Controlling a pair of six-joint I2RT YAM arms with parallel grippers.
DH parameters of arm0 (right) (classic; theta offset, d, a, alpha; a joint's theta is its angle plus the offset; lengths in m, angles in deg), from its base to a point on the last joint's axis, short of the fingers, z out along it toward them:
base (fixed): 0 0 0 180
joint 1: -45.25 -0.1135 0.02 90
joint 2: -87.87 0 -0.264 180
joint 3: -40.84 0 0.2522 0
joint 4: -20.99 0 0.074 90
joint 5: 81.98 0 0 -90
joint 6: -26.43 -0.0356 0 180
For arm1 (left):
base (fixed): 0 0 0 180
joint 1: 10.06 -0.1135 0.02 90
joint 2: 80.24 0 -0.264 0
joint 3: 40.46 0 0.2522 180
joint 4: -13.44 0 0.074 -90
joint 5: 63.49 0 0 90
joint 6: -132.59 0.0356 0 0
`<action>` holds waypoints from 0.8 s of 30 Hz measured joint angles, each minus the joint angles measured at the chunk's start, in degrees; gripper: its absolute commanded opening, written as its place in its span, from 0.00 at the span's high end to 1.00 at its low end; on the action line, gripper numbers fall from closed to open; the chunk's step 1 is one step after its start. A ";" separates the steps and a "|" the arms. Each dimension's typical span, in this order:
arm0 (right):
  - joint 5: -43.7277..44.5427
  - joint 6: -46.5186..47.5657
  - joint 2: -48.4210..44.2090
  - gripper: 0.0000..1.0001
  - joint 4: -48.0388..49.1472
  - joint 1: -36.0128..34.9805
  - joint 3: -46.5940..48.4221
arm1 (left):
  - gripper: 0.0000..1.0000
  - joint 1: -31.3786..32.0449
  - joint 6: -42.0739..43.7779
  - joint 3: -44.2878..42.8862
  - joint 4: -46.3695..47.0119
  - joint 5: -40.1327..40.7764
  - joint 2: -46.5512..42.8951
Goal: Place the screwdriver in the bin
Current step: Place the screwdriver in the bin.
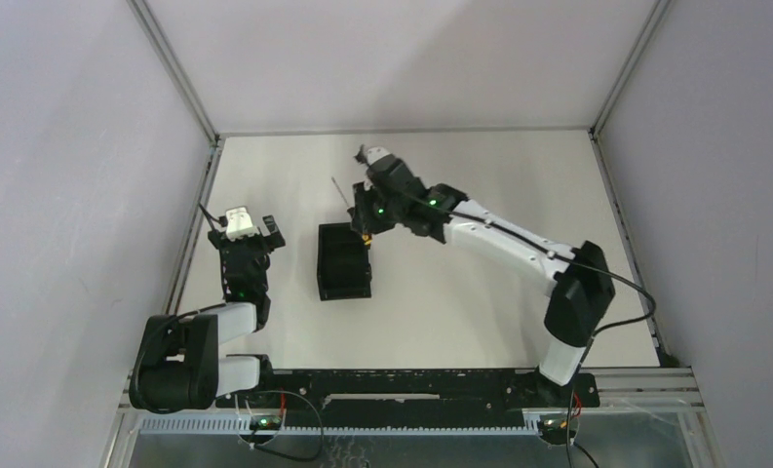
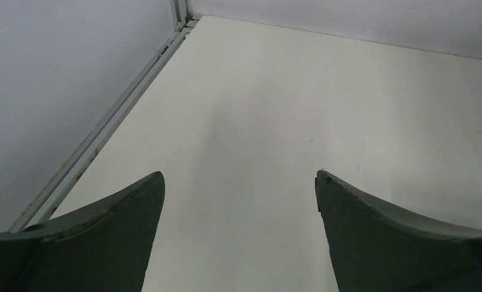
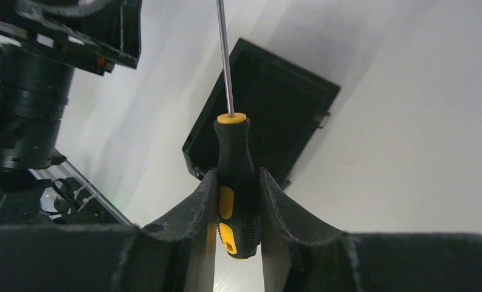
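Note:
My right gripper is shut on the screwdriver, its fingers clamping the black and orange-yellow handle. The thin shaft sticks out beyond the jaws, slanting toward the far left. The bin is a small black box with low walls near the middle of the table. The held screwdriver hangs over its far right corner, and in the right wrist view the bin lies just behind the handle. My left gripper stays at the left side, apart from both. Its jaws are open over bare table.
The white table is walled by grey panels with metal frame rails along the left edge and the right edge. The black base rail with cables runs along the near edge.

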 measured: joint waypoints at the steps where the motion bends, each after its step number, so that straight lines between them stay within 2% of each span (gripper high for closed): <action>1: 0.42 -0.28 1.11 1.00 0.63 -0.94 -0.02 | 0.02 0.00 0.00 0.00 0.00 0.00 0.00; 8: 2.05 -1.60 10.14 1.00 2.97 -5.84 0.04 | 0.02 0.00 0.00 -0.02 0.00 0.00 0.00; 16: 1.44 -1.75 19.17 1.00 2.89 -7.10 1.55 | 0.02 0.00 0.00 0.00 0.00 0.00 0.00; 24: 1.33 -1.84 23.80 0.99 1.75 -7.58 5.03 | 0.02 0.00 0.00 0.00 0.00 0.00 0.00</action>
